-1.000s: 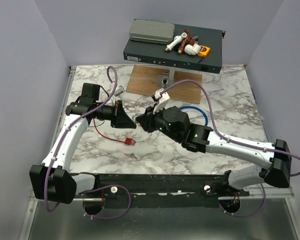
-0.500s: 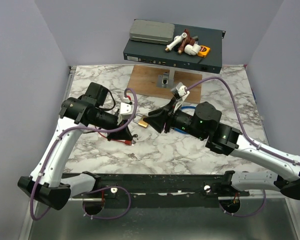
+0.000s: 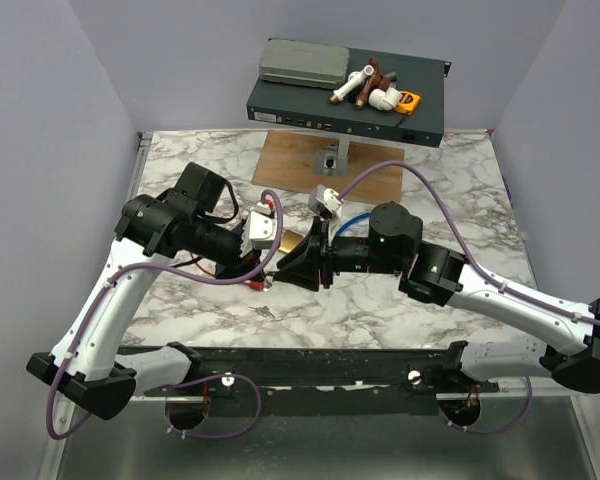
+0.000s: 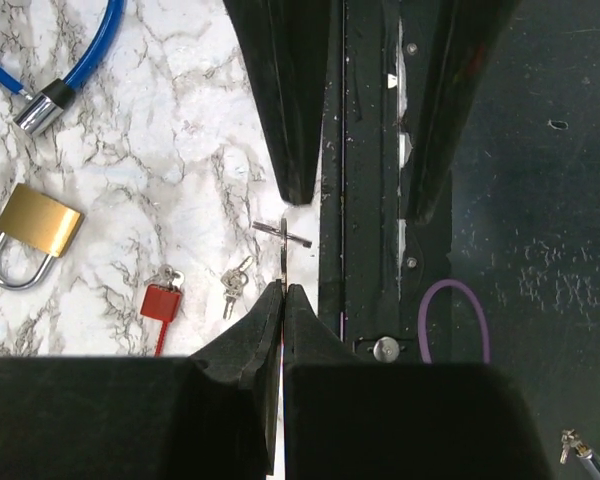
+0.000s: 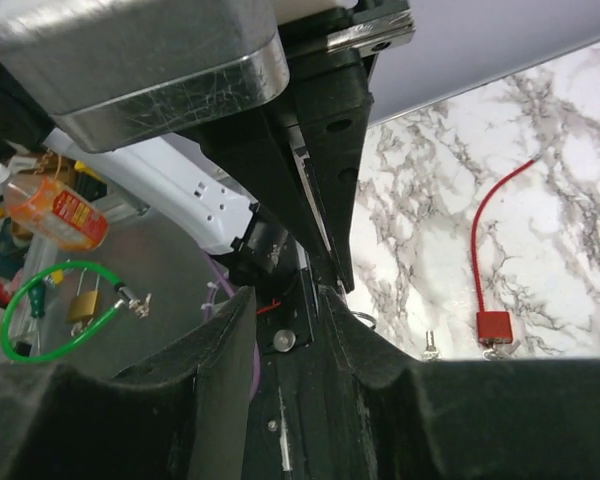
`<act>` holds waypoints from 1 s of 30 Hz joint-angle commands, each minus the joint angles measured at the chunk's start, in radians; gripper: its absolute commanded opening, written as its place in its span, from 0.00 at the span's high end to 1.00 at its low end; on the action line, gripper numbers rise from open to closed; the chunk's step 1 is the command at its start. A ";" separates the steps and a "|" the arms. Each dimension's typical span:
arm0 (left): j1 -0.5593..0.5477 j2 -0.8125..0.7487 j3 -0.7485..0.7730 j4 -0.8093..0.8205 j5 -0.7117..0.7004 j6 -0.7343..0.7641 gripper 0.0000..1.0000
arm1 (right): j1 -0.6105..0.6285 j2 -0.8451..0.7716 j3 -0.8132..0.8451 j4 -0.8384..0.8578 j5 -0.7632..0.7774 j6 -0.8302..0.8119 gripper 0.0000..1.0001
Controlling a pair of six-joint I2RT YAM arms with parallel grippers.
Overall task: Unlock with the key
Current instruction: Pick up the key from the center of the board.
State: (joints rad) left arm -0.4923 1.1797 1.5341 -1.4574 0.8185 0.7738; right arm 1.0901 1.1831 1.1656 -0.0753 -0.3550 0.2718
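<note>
The left gripper (image 4: 283,288) is shut on a thin silver key (image 4: 284,250), which sticks out past its fingertips. The right gripper (image 5: 285,300) faces it tip to tip, and its open fingers (image 4: 290,110) stand to one side of the key's end with nothing held between them. In the top view the two grippers meet well above the table's middle, left (image 3: 268,268) and right (image 3: 292,272). A brass padlock (image 4: 40,222) lies flat on the marble, just behind the grippers (image 3: 293,243), held by neither.
A red cable lock (image 4: 160,300) and a small bunch of keys (image 4: 235,280) lie near the front edge. A blue cable lock (image 4: 40,60) lies further back. At the back are a wooden board (image 3: 280,160) and a dark box (image 3: 345,100) carrying parts.
Both grippers have turned and moved a little toward the front. The right jaws have opened. The brass padlock now shows on the table between the arms.
</note>
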 commanded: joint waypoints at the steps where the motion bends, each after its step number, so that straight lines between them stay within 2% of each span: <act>1: -0.024 0.010 0.027 -0.013 -0.027 -0.023 1.00 | -0.003 0.032 -0.007 0.002 -0.091 -0.014 0.66; 12: -0.061 0.021 0.049 -0.019 -0.038 -0.046 1.00 | -0.003 0.052 -0.030 -0.003 -0.039 -0.055 0.73; 22: -0.080 0.030 0.068 -0.029 -0.036 -0.051 1.00 | -0.003 0.043 -0.049 -0.017 -0.032 -0.065 0.86; 23: -0.080 0.031 0.069 -0.029 -0.038 -0.053 1.00 | -0.003 0.042 -0.049 -0.019 -0.037 -0.063 0.85; 26: -0.082 0.029 0.067 -0.027 -0.037 -0.053 1.00 | -0.003 0.040 -0.050 -0.026 -0.037 -0.062 0.76; 30: -0.084 0.026 0.066 -0.031 -0.034 -0.051 1.00 | -0.003 0.022 -0.063 -0.007 0.003 -0.054 0.72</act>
State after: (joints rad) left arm -0.5674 1.2110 1.5772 -1.4696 0.7845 0.7277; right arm 1.0893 1.2312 1.1252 -0.0769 -0.3923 0.2180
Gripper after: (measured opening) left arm 0.003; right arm 0.262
